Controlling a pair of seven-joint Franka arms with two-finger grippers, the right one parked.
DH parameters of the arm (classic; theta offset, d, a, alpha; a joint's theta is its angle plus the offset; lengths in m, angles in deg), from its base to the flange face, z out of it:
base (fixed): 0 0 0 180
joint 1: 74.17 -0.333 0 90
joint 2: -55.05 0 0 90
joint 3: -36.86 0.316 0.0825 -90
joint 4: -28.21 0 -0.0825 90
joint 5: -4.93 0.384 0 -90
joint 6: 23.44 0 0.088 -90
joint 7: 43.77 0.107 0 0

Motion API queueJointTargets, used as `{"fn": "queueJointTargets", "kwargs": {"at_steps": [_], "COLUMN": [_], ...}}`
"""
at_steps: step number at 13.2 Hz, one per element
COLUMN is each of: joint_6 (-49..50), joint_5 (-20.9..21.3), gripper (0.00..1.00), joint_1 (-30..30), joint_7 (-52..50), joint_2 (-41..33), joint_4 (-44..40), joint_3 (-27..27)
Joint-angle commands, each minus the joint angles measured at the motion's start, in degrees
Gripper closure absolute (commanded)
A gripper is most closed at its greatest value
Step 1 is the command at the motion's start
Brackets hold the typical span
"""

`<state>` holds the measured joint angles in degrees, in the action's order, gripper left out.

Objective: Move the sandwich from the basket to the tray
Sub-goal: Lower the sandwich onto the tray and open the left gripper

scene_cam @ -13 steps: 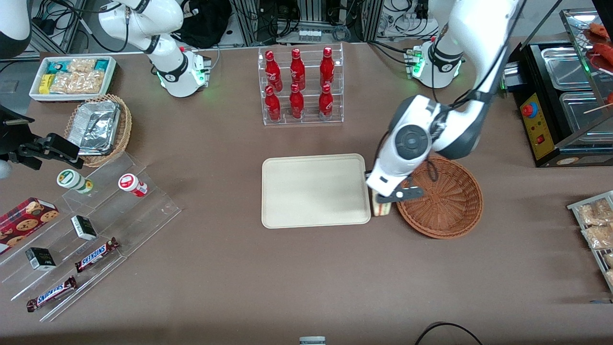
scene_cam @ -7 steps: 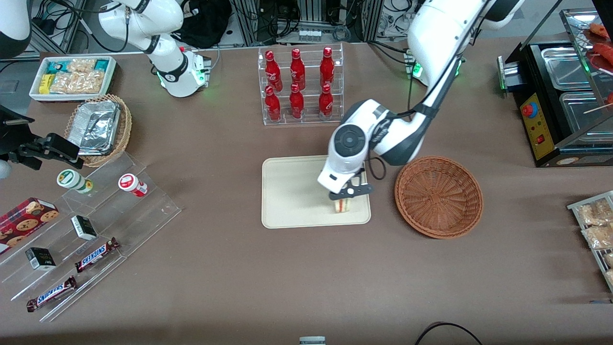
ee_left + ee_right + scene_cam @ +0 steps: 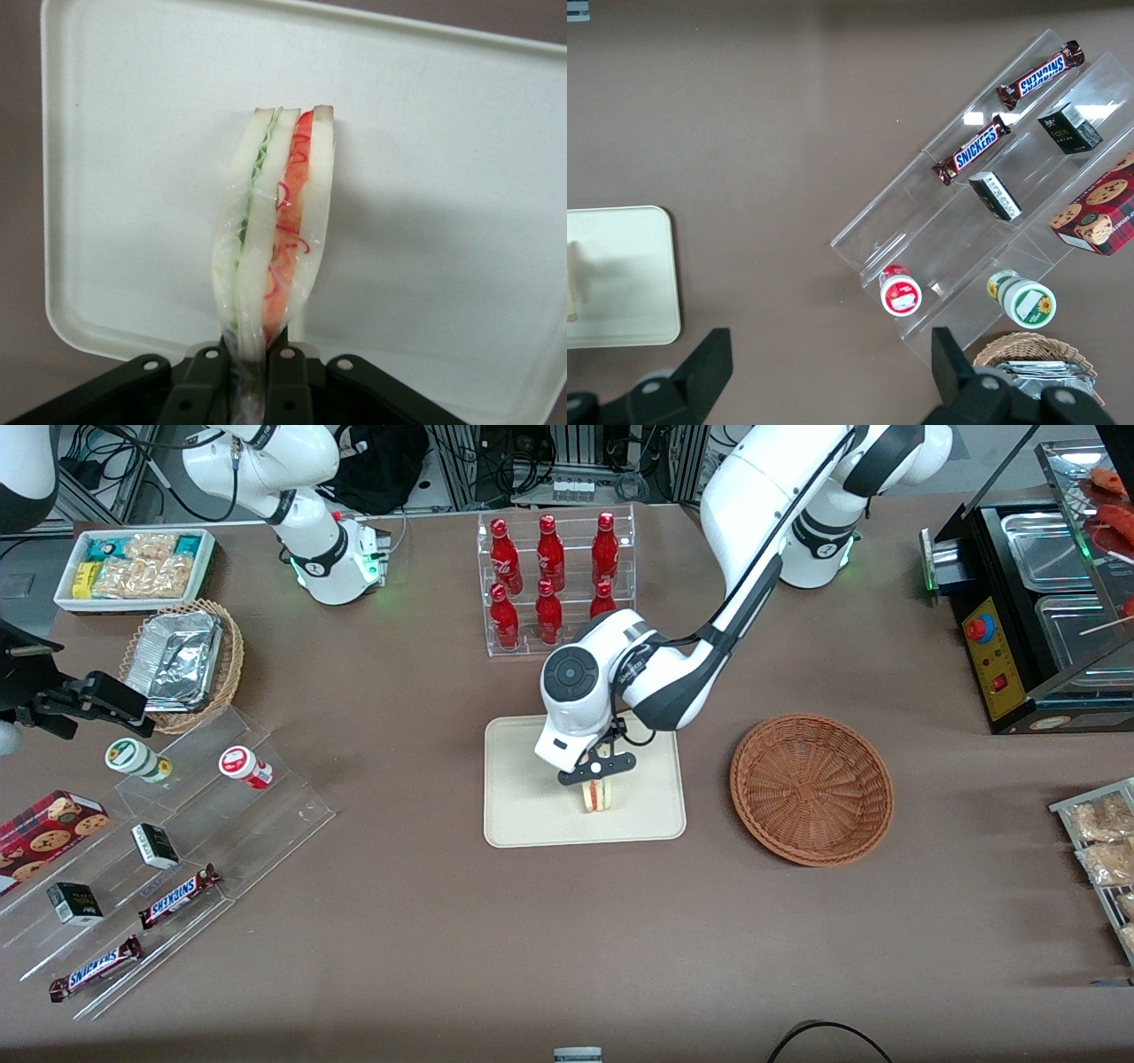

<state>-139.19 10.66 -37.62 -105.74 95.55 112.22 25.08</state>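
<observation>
My left gripper [image 3: 597, 771] is shut on the sandwich [image 3: 598, 795], a wrapped wedge of white bread with red and green layers, and holds it over the cream tray [image 3: 523, 806]. In the left wrist view the sandwich [image 3: 275, 239] hangs from the fingers [image 3: 288, 385] by its wrap, standing on edge just above the tray [image 3: 443, 177]. I cannot tell whether it touches the tray. The reddish-brown wicker basket [image 3: 811, 787] stands empty beside the tray, toward the working arm's end of the table.
A clear rack of red bottles [image 3: 554, 584] stands farther from the front camera than the tray. A tan wicker basket with foil containers [image 3: 182, 662], a white snack bin [image 3: 133, 567] and a clear stepped stand with candy bars [image 3: 168, 841] lie toward the parked arm's end.
My gripper has carried the sandwich from beside the basket's rim over the tray's edge to above the middle of the tray. The basket has stayed in place.
</observation>
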Motion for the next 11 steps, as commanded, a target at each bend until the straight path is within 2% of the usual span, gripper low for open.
{"fn": "queueJointTargets", "kwargs": {"at_steps": [1,2,3,4,8,11], "joint_6": [1.8,1.6,1.5,1.5,2.1,6.8], "joint_5": [1.1,1.0,0.7,0.6,0.7,0.9], "gripper": [0.86,0.54,0.05,0.00,0.00,0.00], "joint_1": [1.3,1.3,1.3,1.2,0.7,0.0], "joint_7": [-1.8,-1.8,-2.0,-1.1,-1.0,-0.6], "joint_2": [1.9,1.9,1.8,1.5,-2.2,-5.7], "joint_4": [-2.8,-2.8,-2.8,-2.8,-2.8,-2.4], "joint_3": [0.7,0.6,0.6,0.6,0.6,0.9]}}
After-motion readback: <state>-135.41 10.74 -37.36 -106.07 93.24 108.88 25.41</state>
